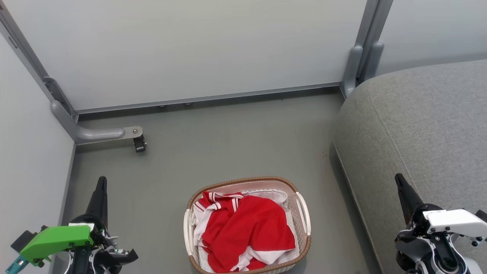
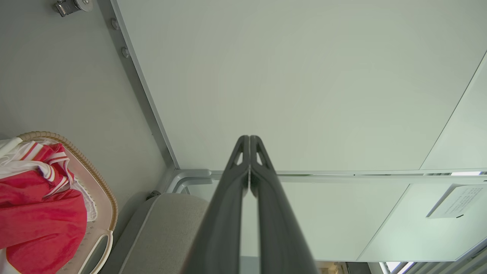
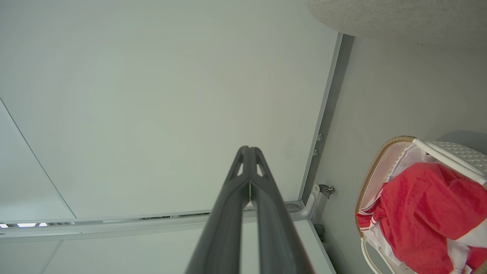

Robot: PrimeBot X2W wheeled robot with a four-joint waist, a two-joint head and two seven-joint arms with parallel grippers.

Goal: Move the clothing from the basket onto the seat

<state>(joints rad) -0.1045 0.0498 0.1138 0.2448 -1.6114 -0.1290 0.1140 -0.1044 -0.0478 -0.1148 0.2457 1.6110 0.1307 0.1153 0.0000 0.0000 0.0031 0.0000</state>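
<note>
Red clothing (image 1: 249, 232) with white trim lies crumpled inside the oval off-white basket (image 1: 303, 207), which stands on the grey floor at the bottom middle of the head view. The grey seat (image 1: 418, 125) rises to its right. My left gripper (image 1: 101, 182) points up at the lower left, shut and empty, well left of the basket. My right gripper (image 1: 398, 179) is shut and empty at the lower right, in front of the seat's edge. The left wrist view shows the clothing (image 2: 34, 217), basket (image 2: 102, 190) and shut gripper (image 2: 249, 139). The right wrist view shows the clothing (image 3: 426, 213) and shut gripper (image 3: 248, 149).
Pale partition panels (image 1: 190, 49) close off the back and left. A grey partition foot with a small caster (image 1: 139, 144) juts onto the floor at the left. A grey post (image 1: 355, 68) stands at the seat's far corner. Open floor (image 1: 236, 140) lies beyond the basket.
</note>
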